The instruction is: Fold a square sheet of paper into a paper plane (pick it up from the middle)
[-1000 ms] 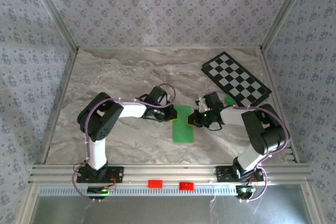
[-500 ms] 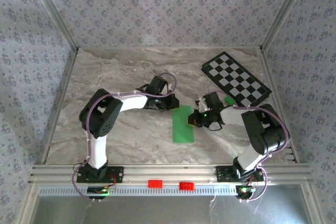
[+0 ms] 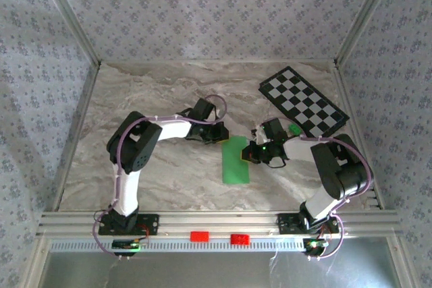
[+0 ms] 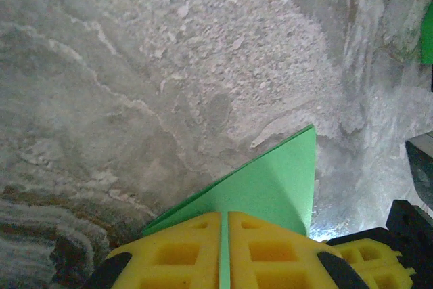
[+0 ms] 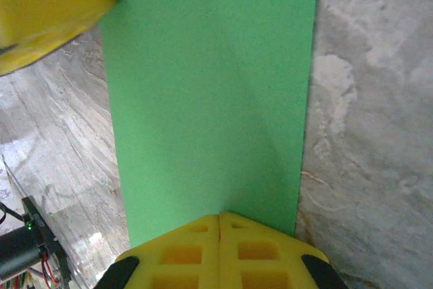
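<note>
Left end effector (image 4: 224,238) slightly open at a far corner of the folded sheet of green paper (image 4: 277,181), a thin green line showing between its pads. Right end effector (image 5: 220,231) closed, tips at the sheet's right edge (pinching or merely pressing could not be told). The sheet lay as a narrow strip on the marbled desk (image 3: 155,180) between the arms. Judged light, limp and easily creased, so best pinched at corners with the body pinned flat.
</note>
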Robot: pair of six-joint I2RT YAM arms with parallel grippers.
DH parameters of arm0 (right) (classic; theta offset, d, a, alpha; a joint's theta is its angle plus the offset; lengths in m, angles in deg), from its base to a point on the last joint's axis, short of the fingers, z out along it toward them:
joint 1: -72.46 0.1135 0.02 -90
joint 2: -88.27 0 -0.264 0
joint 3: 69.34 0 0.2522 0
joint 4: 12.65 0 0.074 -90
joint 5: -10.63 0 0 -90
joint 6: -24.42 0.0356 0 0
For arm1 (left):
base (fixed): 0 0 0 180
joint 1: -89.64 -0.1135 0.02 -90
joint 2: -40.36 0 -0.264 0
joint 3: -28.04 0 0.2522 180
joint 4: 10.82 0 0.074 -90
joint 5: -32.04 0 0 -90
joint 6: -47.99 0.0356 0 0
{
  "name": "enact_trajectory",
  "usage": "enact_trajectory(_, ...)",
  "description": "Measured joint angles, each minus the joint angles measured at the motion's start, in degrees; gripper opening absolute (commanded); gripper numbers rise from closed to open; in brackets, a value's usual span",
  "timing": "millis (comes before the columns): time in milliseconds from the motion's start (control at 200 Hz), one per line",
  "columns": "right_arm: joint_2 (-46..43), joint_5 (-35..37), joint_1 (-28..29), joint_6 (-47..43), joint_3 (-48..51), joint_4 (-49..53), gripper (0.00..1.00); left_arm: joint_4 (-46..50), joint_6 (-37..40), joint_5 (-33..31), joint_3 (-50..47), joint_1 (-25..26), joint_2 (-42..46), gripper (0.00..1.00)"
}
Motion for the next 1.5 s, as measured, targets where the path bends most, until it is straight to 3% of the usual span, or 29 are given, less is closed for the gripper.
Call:
enact_trajectory(140, -2.08, 2.67, -0.11, -0.50, -1.22, 4.72, 0.18, 0.46, 0.02, -1.20, 0.00, 0.00, 2.67, 0.11)
enact_trajectory(310, -9.27, 5.11, -0.26, -1.36, -2.86, 9.40, 0.24, -0.63, 0.00, -2.73, -0.83, 0.26, 6.67, 0.11)
enact_trajectory(520, -26.88, 13.27, -0.94, -1.09, 0.07, 14.45, 0.27, -3.50, -0.33, -4.70, -4.70, 0.98, 10.54, 0.12)
enact_trajectory(635, -39.67, 17.25, -2.43, 0.44, 6.36, 16.24, 0.42, -3.69, -0.90, -5.20, -5.57, 1.40, 10.47, 0.12)
enact_trajectory(840, -53.16, 15.56, -7.89, 4.15, 13.90, 18.93, 0.49, -3.82, -1.14, -5.62, -5.25, 2.40, 9.77, 0.12)
enact_trajectory(1039, -54.12, 7.61, -11.80, 7.43, 18.32, 18.18, 0.48, -3.26, -1.75, -6.27, -4.42, 2.49, 7.65, 0.12)
enact_trajectory(1314, -47.04, 0.04, -11.41, 8.57, 18.40, 17.44, 0.48, -3.85, -2.40, -4.72, -3.32, 2.62, 4.37, 0.11)
enact_trajectory(1499, -42.21, -1.66, -7.98, 9.18, 17.64, 17.27, 0.49, -3.34, -2.36, -3.80, -0.92, 3.91, 3.48, 0.11)
